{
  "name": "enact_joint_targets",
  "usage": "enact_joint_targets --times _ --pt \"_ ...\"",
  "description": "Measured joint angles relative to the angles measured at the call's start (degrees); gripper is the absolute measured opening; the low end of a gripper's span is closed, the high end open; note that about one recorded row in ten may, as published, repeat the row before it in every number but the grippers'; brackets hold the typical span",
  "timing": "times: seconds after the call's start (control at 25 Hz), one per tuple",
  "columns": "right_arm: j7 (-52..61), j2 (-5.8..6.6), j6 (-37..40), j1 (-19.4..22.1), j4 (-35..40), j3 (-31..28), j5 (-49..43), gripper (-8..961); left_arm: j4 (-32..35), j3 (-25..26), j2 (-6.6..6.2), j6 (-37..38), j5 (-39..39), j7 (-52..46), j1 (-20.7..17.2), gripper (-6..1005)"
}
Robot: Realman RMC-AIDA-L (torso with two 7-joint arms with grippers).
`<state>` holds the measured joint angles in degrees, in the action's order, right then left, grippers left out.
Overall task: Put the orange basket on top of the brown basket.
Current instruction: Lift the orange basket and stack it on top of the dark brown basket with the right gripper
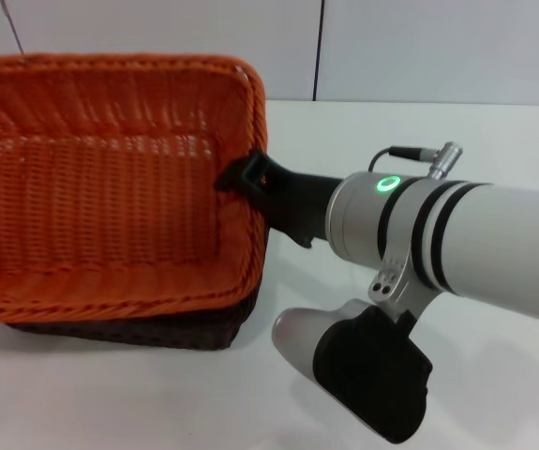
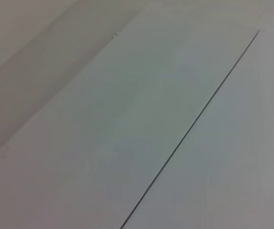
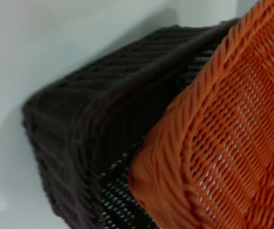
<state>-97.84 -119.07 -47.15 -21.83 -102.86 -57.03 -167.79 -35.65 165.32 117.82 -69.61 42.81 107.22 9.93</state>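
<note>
Held up at the left of the head view above a smooth white tabletop point(image 1: 410, 127): a bright orange rectangular woven wicker-style basket point(image 1: 91, 187), with sloped open-weave sides, a tight ribbed floor and a thick braided rim. Held above a very dark brown, nearly black woven basket point(image 1: 157, 330) of like shape, with only a low strip of that dark weave showing under the orange basket's near side and right corner. Reaching in from the right, a glossy white cylindrical forearm point(image 1: 503, 234) with black bands and a glowing green ring light point(image 1: 387, 184), ending in the matte black right gripper point(image 1: 250, 183). Astride the orange basket's right-hand rim, one black finger point(image 1: 239, 174) hooked over and pressed to the inner wall, the other hidden behind the rim; pinching that rim, by the look of it. Shown only from the right wrist: a rounded corner of the orange basket point(image 3: 232, 143) held above the brown basket point(image 3: 89, 124), its braid standing above the dark ribbed rim, pale light through the lattice of both, white tabletop point(image 3: 55, 38) beyond. Left gripper nowhere to be seen; from the left wrist, nothing but a plain white surface point(image 2: 103, 119) crossed by a thin dark line point(image 2: 198, 114).
</note>
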Motion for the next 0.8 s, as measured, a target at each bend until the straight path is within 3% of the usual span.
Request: enact_joint_targets --times 0.08,0.2,0.28,0.6,0.8 --pt "0.07 -0.09 0.59 0.32 -0.07 0.06 -0.01 317 0.0 0.0 -0.02 0.0 -0.02 0.0 0.12 737" --pt "-2.85 -0.1 8.87 3.54 1.79 1.88 0.02 316 -0.05 0.0 -0.07 -0.02 -0.02 0.28 0.31 737" --pt "-3.71 -0.13 10.34 4.18 2.49 2.12 0.04 316 -0.05 0.0 -0.07 -0.02 -0.02 0.28 0.31 737" --pt "-1.61 -0.21 8.02 5.27 2.92 1.83 0.29 307 0.13 0.0 -0.05 -0.18 -0.08 0.27 -0.06 737" --pt "1.21 -0.5 10.57 7.53 1.77 1.73 0.13 310 0.64 -0.02 -0.04 -0.29 -0.09 0.37 -0.08 737"
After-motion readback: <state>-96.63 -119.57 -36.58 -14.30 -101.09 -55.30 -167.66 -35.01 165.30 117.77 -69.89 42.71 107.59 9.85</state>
